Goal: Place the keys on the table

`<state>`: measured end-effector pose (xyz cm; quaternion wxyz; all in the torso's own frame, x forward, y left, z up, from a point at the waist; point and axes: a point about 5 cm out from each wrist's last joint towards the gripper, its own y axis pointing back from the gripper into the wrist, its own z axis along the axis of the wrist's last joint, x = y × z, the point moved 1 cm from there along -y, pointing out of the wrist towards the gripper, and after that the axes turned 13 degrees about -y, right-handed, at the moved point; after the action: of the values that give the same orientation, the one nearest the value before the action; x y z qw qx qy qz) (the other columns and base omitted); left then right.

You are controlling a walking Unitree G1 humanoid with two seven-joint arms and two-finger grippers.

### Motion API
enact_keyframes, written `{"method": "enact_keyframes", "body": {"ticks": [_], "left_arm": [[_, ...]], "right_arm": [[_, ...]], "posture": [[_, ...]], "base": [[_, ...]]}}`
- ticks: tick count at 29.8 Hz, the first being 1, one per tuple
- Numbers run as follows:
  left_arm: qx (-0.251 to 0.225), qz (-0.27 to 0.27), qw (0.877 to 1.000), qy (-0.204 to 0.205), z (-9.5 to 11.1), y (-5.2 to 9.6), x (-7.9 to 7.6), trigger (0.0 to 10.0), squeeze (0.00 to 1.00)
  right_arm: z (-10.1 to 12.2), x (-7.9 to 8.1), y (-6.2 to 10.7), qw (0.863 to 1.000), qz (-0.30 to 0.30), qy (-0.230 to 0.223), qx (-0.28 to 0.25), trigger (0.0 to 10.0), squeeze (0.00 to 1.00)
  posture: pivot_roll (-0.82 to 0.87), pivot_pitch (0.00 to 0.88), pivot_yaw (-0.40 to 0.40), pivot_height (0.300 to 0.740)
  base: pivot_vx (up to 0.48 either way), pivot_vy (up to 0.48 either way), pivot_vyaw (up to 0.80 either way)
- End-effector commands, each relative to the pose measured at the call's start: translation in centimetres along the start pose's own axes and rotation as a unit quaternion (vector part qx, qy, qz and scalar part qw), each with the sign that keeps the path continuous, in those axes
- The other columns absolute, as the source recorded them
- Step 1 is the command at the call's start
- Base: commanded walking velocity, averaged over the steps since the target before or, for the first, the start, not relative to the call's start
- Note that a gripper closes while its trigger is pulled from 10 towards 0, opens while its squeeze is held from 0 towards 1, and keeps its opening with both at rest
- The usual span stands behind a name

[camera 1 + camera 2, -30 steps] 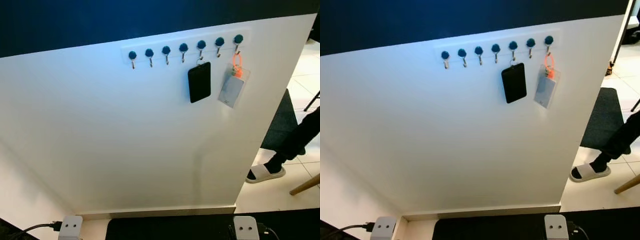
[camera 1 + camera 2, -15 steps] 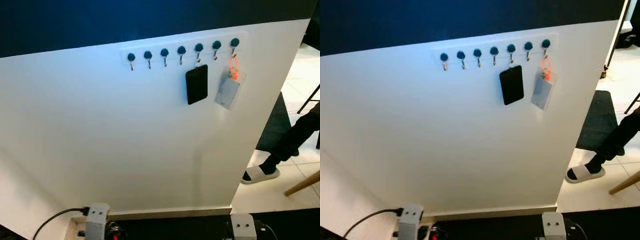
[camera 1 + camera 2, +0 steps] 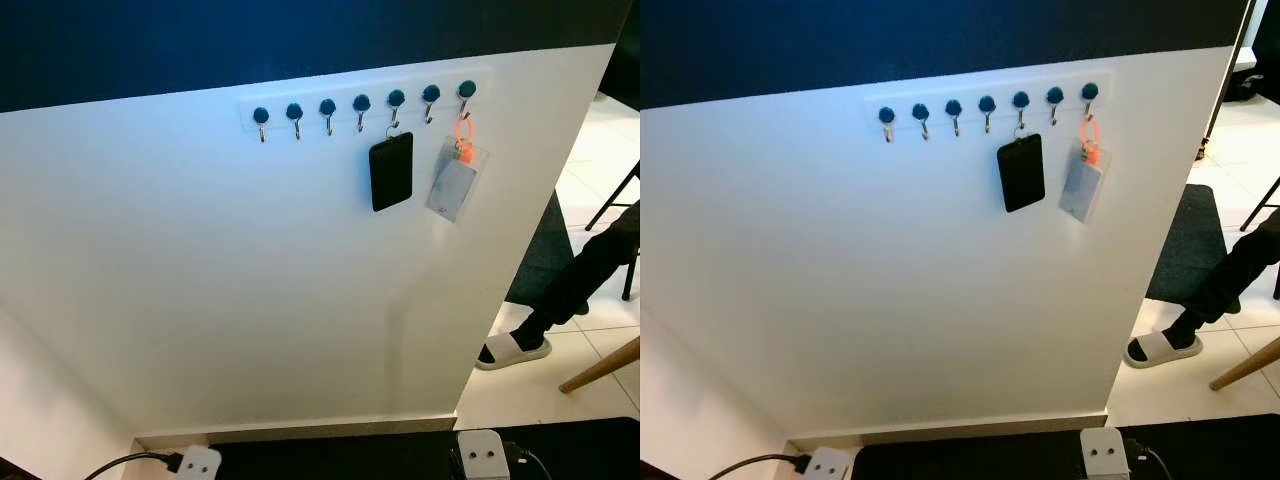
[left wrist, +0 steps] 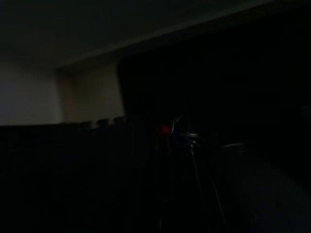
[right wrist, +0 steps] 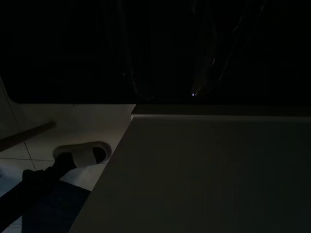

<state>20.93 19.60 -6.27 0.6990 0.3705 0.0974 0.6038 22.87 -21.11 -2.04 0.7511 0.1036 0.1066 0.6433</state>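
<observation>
A white rail of several blue-knobbed hooks is fixed high on a white wall panel. A black flat tag hangs by a ring from one hook. Beside it, on the end hook, hangs a clear card holder with an orange loop. I cannot make out metal keys on either. Both arms hang low: the white left wrist block and the right wrist block sit at the bottom edge. Both wrist views are very dark; the right wrist view faces the panel's underside.
A person's dark trouser leg and white slipper stand on the tiled floor right of the panel. A dark mat lies behind them. A wooden leg slants in at the right edge. A black cable runs to my left wrist.
The camera has shifted, so the hook rail sits a little lower and further left in the picture. My left wrist block moved inward, rose, then dropped back. The hanging items have not moved.
</observation>
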Motion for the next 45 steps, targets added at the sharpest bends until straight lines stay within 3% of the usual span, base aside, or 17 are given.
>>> {"method": "enact_keyframes", "body": {"ticks": [1, 3, 11, 15, 24, 45], "left_arm": [[0.017, 0.017, 1.000, 0.011, -1.4, 0.5, 0.9, 10.0, 0.00], [0.009, 0.024, 0.999, 0.036, -1.0, 0.5, 1.3, 10.0, 0.00], [0.003, 0.025, 1.000, 0.012, -0.8, 0.5, 1.1, 10.0, 0.00], [0.012, 0.043, 0.998, 0.041, -0.9, 0.4, 1.4, 10.0, 0.00], [0.017, 0.067, 0.994, 0.083, -0.9, 0.3, 2.2, 10.0, 0.00], [0.012, 0.061, 0.995, 0.084, -0.8, 0.2, 1.6, 10.0, 0.00]], "right_arm": [[-0.8, 0.3, 0.4, 1.000, 0.004, 0.001, 0.013, 10.0, 0.00], [-0.8, 0.4, 0.3, 1.000, 0.005, -0.001, 0.013, 10.0, 0.00], [-1.4, 0.8, 0.5, 1.000, 0.012, -0.002, 0.026, 10.0, 0.00], [-2.4, 1.6, 0.8, 0.997, 0.046, -0.015, 0.056, 10.0, 0.00], [-2.8, 2.1, 1.0, 0.995, 0.071, -0.002, 0.067, 10.0, 0.00], [-3.2, 1.7, 1.1, 0.995, 0.068, 0.006, 0.074, 10.0, 0.00]], "posture": [[-0.01, 0.167, 0.112, 0.740], [-0.01, 0.167, 0.112, 0.740], [0.01, 0.158, 0.105, 0.740], [0.01, 0.152, 0.101, 0.740], [0.02, 0.151, 0.091, 0.740], [0.01, 0.150, 0.088, 0.740]], "base": [[0.000, 0.000, 0.00], [0.000, 0.000, 0.00], [0.000, 0.000, 0.00], [0.000, 0.000, 0.00], [0.000, 0.000, 0.00], [0.000, 0.000, 0.00]]}}
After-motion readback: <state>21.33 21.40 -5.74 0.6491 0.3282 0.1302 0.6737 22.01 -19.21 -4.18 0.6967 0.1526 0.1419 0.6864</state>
